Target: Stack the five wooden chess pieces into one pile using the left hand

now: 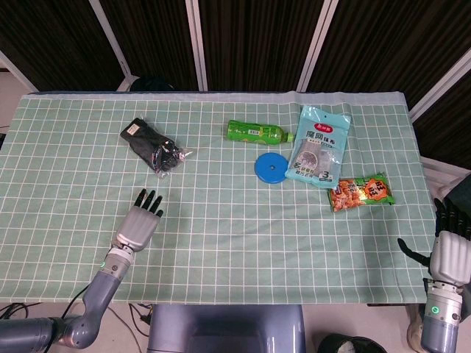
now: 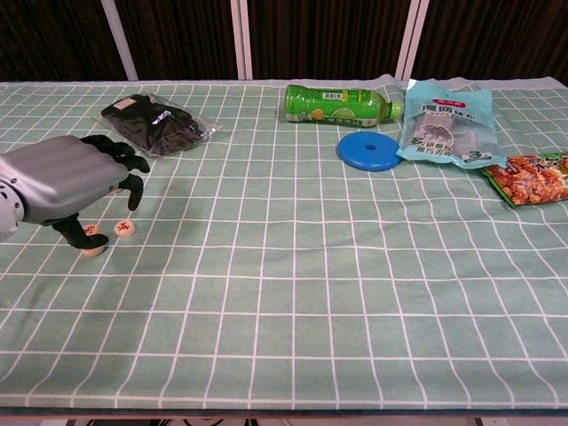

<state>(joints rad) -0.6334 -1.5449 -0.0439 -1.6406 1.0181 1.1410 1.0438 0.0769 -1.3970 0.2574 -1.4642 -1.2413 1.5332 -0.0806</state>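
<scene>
Two spots on the green checked cloth show round wooden chess pieces with red marks in the chest view. A single piece [image 2: 125, 229] lies flat, and a short pile [image 2: 94, 248] stands just left of it. My left hand [image 2: 67, 182] hovers over them, fingers apart and slightly curled, its thumb tip at the top of the pile. Whether the thumb touches the pile is unclear. Nothing is held in it. In the head view the left hand [image 1: 140, 224] covers the pieces. My right hand [image 1: 449, 254] hangs past the table's right front edge, fingers spread and empty.
A black packet [image 2: 158, 122] lies behind the left hand. Further right are a green bottle [image 2: 337, 104] on its side, a blue disc [image 2: 368, 151], a light blue pouch [image 2: 446, 124] and an orange snack bag [image 2: 531, 177].
</scene>
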